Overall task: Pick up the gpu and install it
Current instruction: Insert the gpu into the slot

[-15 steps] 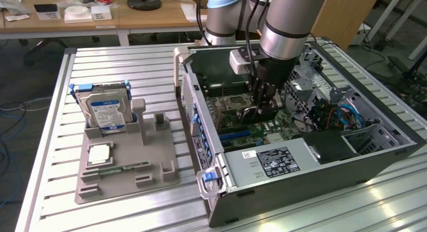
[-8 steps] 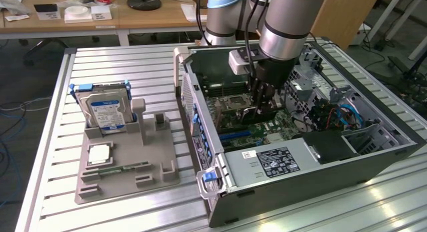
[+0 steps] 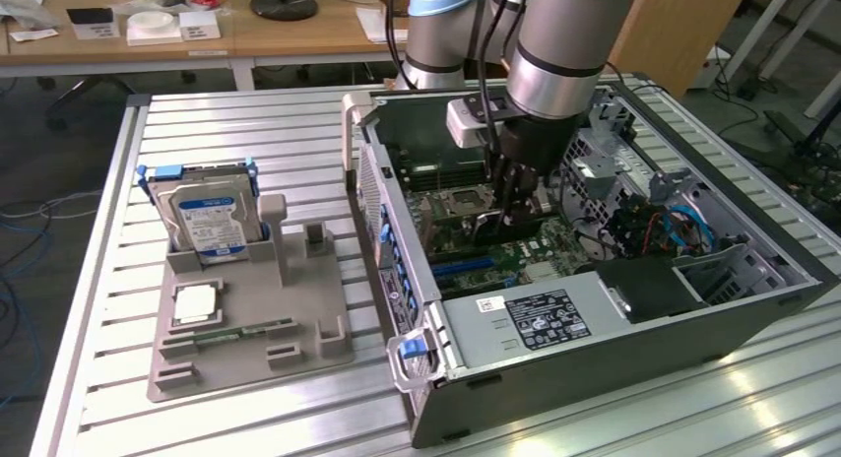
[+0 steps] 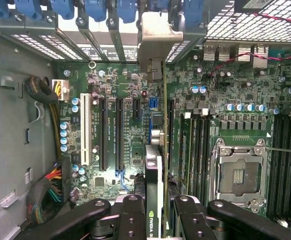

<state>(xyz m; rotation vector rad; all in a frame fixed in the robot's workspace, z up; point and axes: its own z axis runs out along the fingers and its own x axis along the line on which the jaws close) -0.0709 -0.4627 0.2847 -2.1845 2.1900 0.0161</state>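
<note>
My gripper [image 3: 519, 213] reaches down into the open computer case [image 3: 592, 319], over the motherboard. The wrist view looks along the gpu [image 4: 155, 160], a thin dark card seen edge-on and standing upright above the green motherboard [image 4: 130, 135]. Its pale metal bracket [image 4: 155, 35] rests against the row of rear slot openings. The gripper [image 4: 158, 222] is shut on the card's near end, with black fingers [image 4: 131, 217] on either side of it. The card runs parallel to the long black expansion slots [image 4: 119, 132]. Whether its edge sits in a slot I cannot tell.
A silver hard drive [image 3: 211, 221] with a blue label stands in a grey holder [image 3: 250, 329] at the exterior view's left, with a small green memory stick [image 3: 234, 331] on it. Inside the case are the CPU socket [image 4: 240, 175], blue latches [image 4: 95, 10] and a cable bundle [image 4: 48, 192].
</note>
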